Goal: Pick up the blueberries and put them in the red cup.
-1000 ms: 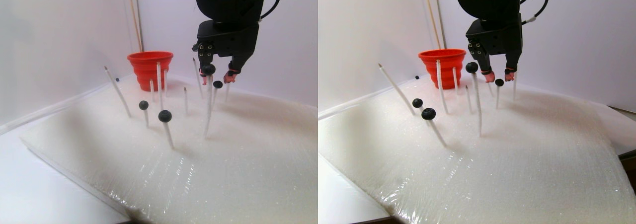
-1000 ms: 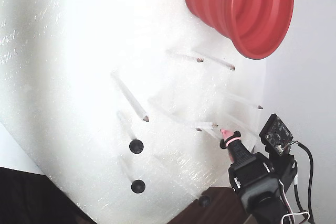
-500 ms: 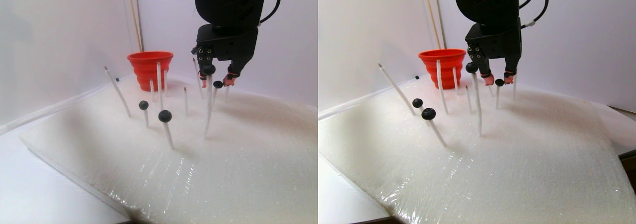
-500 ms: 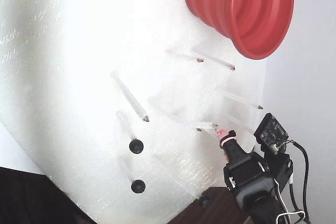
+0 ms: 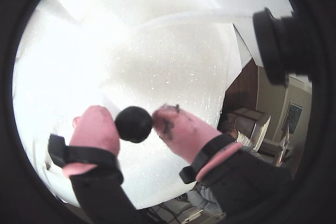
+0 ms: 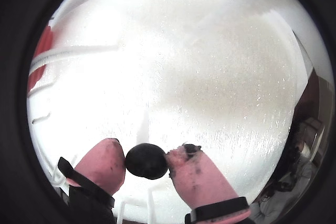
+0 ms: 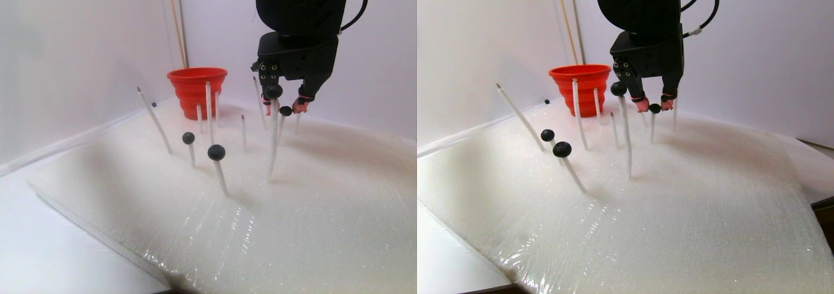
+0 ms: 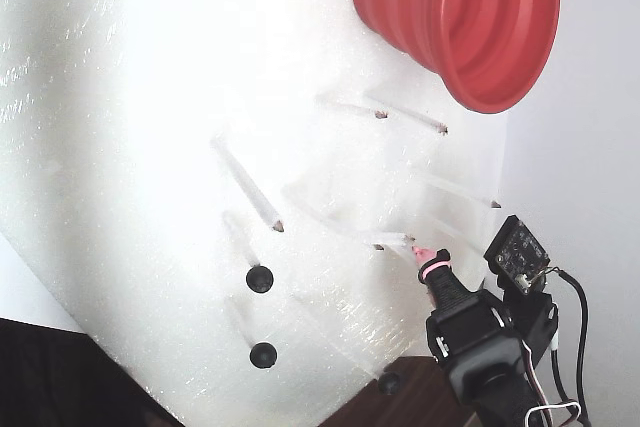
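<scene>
One of the blueberries [image 5: 134,124] sits between my pink fingertips [image 5: 94,129], touched on both sides; my gripper [image 6: 147,161] is shut on it. In the stereo pair view this blueberry [image 7: 285,111] tops a short white stick under the gripper [image 7: 285,105]. Another berry [image 7: 273,91] caps a taller stick just in front. Two more berries [image 7: 188,137] [image 7: 216,152] stand on sticks nearer the camera. The red cup [image 7: 197,92] stands upright at the back left of the foam, and the fixed view shows the ribbed cup [image 8: 455,17] at its top.
A white foam slab [image 7: 313,209] wrapped in film holds several bare white pointed sticks [image 7: 154,119]. White walls close the back and left. A tiny dark berry [image 7: 154,103] lies by the left wall. Dark table edge [image 8: 400,397] lies beside the foam near the arm.
The gripper has eased down a little onto the stick-top berry; the fixed view shows it shifted slightly left. Berries, sticks and cup have not moved.
</scene>
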### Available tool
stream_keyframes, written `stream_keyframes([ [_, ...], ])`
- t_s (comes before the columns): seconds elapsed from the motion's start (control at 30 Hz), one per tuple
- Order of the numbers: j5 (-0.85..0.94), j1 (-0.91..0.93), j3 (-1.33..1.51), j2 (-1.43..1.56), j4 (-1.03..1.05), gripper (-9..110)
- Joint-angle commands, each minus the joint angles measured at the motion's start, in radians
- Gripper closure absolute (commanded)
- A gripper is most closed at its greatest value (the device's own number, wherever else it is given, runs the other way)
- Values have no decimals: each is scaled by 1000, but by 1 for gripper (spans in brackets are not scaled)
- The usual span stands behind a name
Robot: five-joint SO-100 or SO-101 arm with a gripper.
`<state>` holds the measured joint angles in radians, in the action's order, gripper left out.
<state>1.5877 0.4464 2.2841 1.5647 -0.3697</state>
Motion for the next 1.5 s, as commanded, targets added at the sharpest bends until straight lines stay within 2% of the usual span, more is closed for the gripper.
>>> stream_keyframes([
  [0.0, 11, 5, -18, 8, -25, 87],
  [0.67, 38, 0, 9, 43, -41, 90],
  [1.47, 61, -25, 46, 198, 57, 91],
])
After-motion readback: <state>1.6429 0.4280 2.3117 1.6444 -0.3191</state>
